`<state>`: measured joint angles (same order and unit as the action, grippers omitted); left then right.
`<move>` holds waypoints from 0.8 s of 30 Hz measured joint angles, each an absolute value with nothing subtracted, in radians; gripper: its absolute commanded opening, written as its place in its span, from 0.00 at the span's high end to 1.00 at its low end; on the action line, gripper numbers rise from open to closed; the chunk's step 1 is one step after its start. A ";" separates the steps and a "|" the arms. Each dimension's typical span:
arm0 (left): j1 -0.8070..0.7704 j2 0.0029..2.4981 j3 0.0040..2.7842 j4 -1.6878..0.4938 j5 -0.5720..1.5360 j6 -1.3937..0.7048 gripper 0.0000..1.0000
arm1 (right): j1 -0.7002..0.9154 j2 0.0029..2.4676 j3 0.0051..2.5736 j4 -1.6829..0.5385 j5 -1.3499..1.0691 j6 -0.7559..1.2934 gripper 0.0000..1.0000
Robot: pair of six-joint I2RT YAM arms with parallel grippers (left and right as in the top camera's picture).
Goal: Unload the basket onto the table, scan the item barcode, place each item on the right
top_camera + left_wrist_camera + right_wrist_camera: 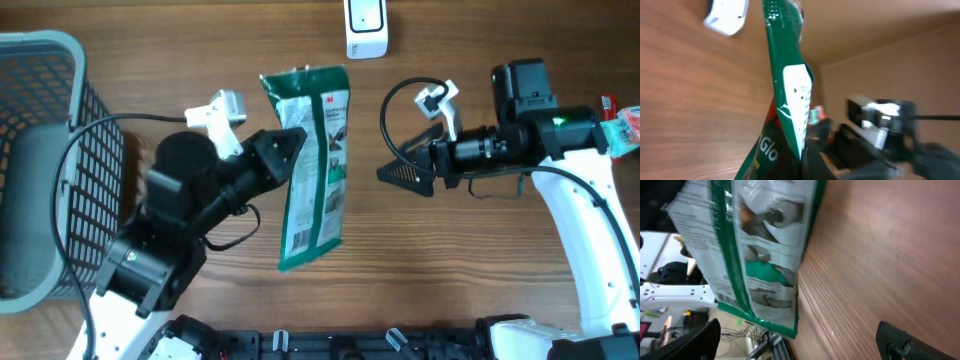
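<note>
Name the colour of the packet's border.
Green, framing white printed panels; the packet shows best in the overhead view.

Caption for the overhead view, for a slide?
Left tool grips the green packet by its edge; right tool open, clear of it; white scanner at the table edge.

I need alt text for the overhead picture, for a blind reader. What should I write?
From above, the left tool is shut on the edge of a green and white packet over a wooden table. The right tool is open, pointing at the packet without touching it. A gray basket stands left; a small white device lies at the top.
</note>
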<state>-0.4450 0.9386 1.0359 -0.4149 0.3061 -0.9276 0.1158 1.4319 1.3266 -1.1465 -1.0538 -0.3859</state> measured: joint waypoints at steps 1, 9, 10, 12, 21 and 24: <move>-0.435 0.926 1.036 -0.398 0.324 -0.928 0.96 | 0.115 1.432 1.303 -1.115 -1.100 -0.416 0.00; -0.379 0.829 1.036 -0.357 0.392 -0.958 0.96 | 0.115 1.437 1.041 -0.805 -1.469 -0.619 0.00; -0.369 0.817 1.036 -0.358 0.393 -0.968 0.96 | 0.117 1.437 1.012 -0.760 -1.498 -0.619 0.00; -0.361 0.799 1.036 -0.356 0.395 -0.982 0.96 | 0.134 1.438 0.971 -0.654 -1.539 -0.570 0.00; -0.360 0.801 1.035 -0.371 0.395 -0.994 0.96 | 0.321 1.438 0.958 0.070 -1.560 -0.015 0.00; -0.360 0.805 1.035 -0.375 0.395 -0.994 0.96 | 0.368 1.438 0.958 0.117 -1.560 0.120 0.00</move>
<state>-0.3599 0.8047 1.0351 -0.3752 0.3954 -0.9939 0.3683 1.4380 0.9581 0.1173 -1.5597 0.1200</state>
